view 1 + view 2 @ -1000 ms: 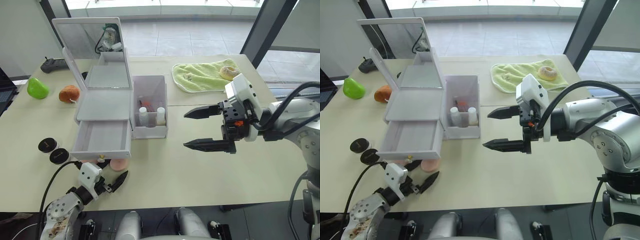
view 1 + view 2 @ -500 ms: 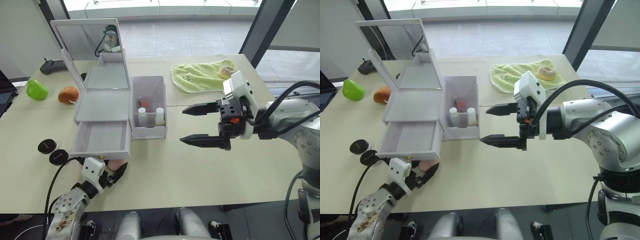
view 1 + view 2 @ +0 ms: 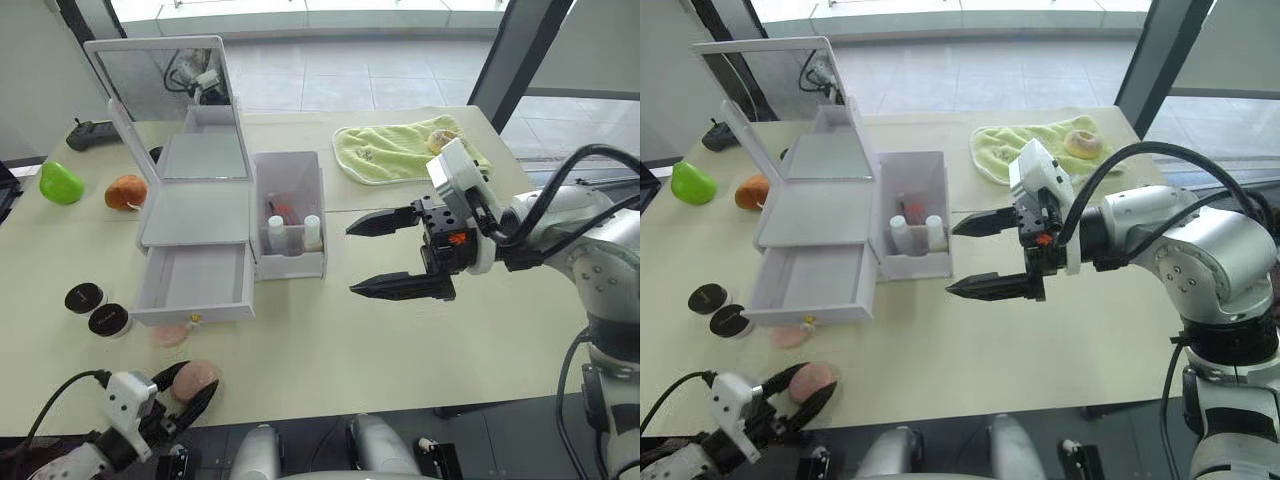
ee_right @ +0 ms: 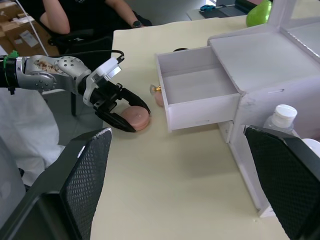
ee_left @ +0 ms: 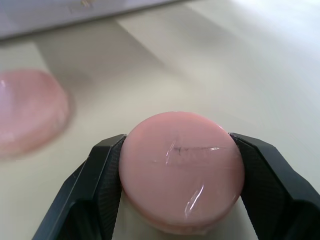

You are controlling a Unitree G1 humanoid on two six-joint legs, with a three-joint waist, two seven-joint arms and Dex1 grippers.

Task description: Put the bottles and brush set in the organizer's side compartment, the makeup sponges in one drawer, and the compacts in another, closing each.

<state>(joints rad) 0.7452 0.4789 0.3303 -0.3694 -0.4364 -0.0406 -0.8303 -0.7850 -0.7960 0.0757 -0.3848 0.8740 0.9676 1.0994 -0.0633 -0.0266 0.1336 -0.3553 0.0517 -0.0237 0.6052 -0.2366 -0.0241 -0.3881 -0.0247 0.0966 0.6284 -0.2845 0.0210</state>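
I am now at the sponge step. My left gripper (image 5: 175,200) is closed on one makeup sponge (image 3: 194,380), with a finger (image 5: 102,185) pressed on each side of the pink disc, near the front edge of the table (image 3: 400,350). The second sponge (image 3: 170,335) lies flat just in front of the open lower drawer (image 3: 195,283) of the organizer (image 3: 195,215), under its gold knob.

I judge the next move is to lift this sponge and carry it nearer and to the left, away from the drawer.

My right gripper (image 3: 375,255) is wide open and holds nothing; it hangs right of the side compartment (image 3: 290,215), where both bottles (image 3: 293,233) already stand. The two compacts (image 3: 96,308) wait left of the drawer.
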